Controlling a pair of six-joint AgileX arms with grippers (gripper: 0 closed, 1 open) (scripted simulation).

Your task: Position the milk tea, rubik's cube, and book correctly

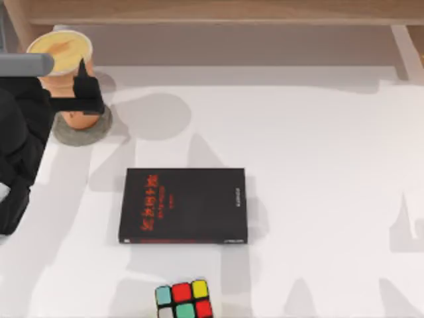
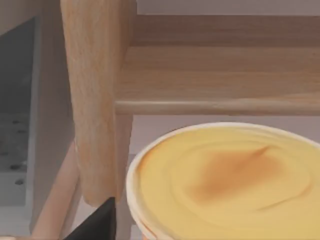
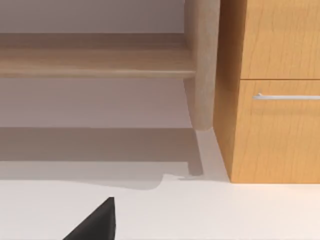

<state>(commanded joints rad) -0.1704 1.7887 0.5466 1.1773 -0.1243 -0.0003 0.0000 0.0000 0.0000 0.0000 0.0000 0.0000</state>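
The milk tea (image 1: 61,56), an orange-tan cup with a creamy top, stands on a grey round coaster (image 1: 69,136) at the table's far left. My left gripper (image 1: 81,99) is open beside the cup's rim. In the left wrist view the cup's top (image 2: 225,175) is very close, with one black fingertip (image 2: 100,222) just beside its rim. The rubik's cube (image 1: 184,300) sits at the near edge, left of centre. The book is in the middle of the table. One fingertip (image 3: 97,222) of my parked, open right gripper hangs over bare table.
A black book with red lettering (image 1: 183,205) lies flat in the middle of the table. A wooden shelf (image 1: 218,12) runs along the far edge, with its leg (image 2: 95,100) just behind the cup. A wooden cabinet (image 3: 275,90) stands at the far right.
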